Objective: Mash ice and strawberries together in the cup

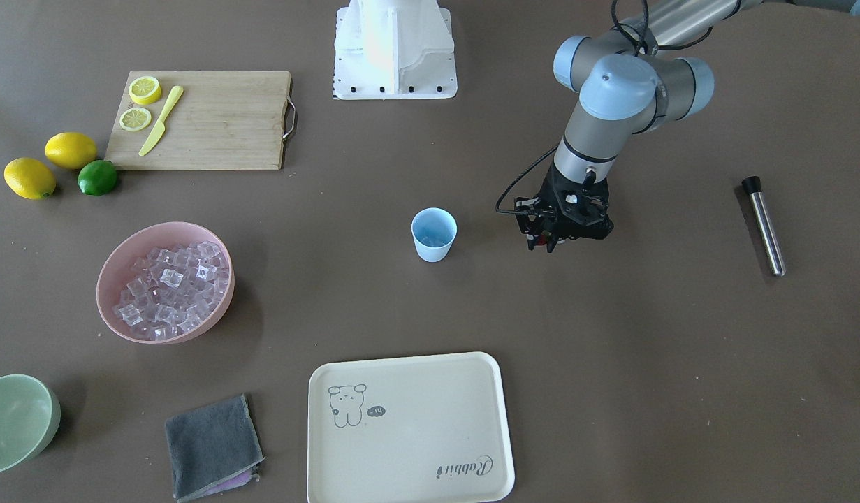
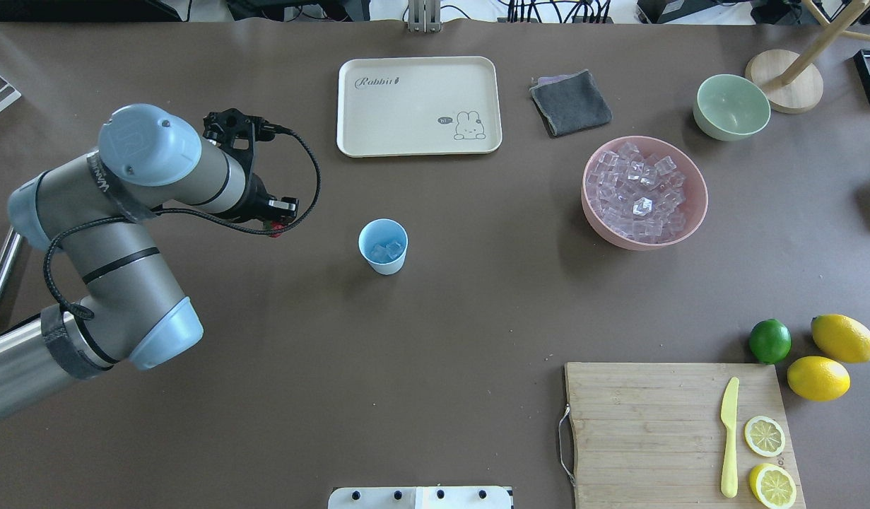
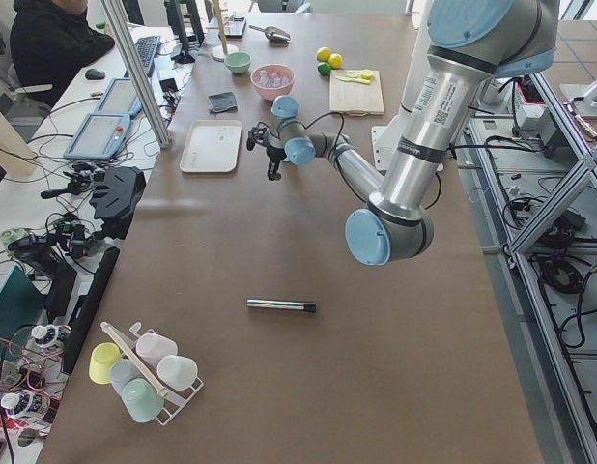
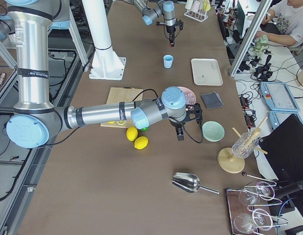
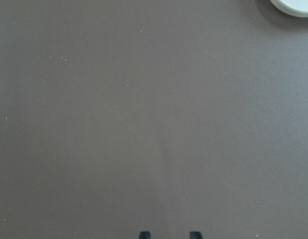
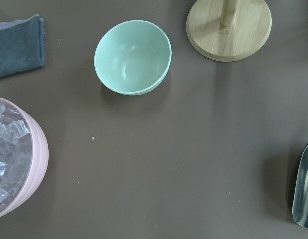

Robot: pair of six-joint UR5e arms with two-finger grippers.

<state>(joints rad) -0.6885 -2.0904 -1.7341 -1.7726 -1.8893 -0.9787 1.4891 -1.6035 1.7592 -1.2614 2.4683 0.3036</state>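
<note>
Left end effector (image 2: 271, 229) is hovering near cup (image 2: 384, 267), clenching a red speck, likely the strawberry (image 2: 270, 227); ice (image 2: 386, 250) is sitting in the cup. Right end effector (image 4: 180, 134): open and empty, hovering near the pale green bowl. Releasing early risks it bouncing onto bench (image 2: 435, 339).

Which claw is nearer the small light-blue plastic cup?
Left. The left claw hangs close beside the light-blue cup; the right claw is far off, by the pale green bowl.

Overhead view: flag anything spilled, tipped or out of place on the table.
Nothing stands out. The cup stands upright with ice inside, the pink bowl is upright too, and nothing lies spilled on the table.
</note>
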